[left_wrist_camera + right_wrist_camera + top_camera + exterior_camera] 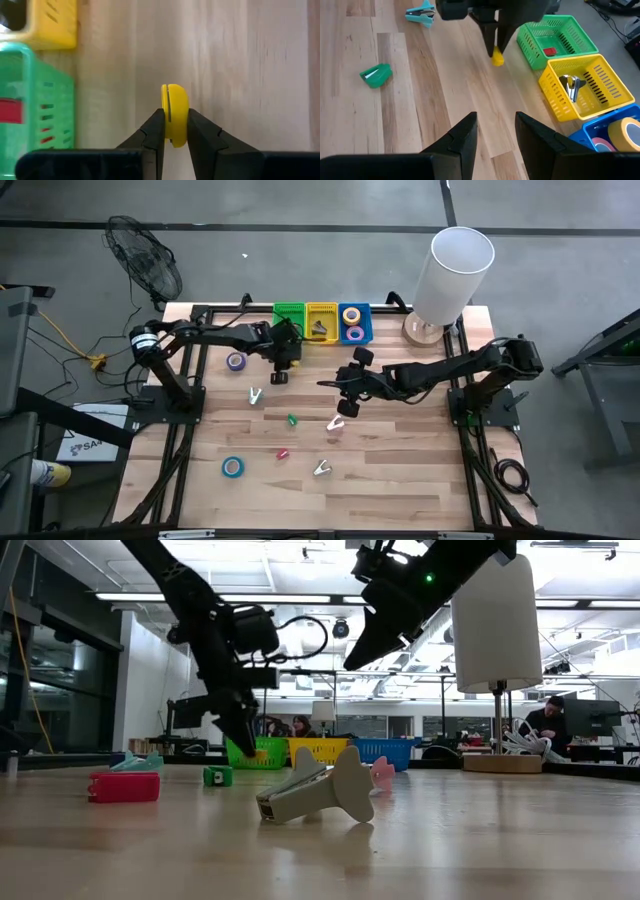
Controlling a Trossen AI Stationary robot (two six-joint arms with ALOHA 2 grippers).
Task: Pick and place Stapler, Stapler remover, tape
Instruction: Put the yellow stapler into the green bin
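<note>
Now the left gripper [175, 131] is clamping a small yellow object between its fingers, just above the wood beside the green basket [555, 39], upper centre of the overhead frame. Meanwhile the right gripper [496, 131] is hanging mid-table, right of centre, with its fingers apart and holding nothing.

In the left wrist view the lower part of the small yellow object is hidden between the left gripper's [175, 134] fingers. Beside it, the green basket [45, 100] and the yellow basket [52, 22] are cut off by the picture's edge. In the high view that object is mostly hidden under the gripper.
</note>
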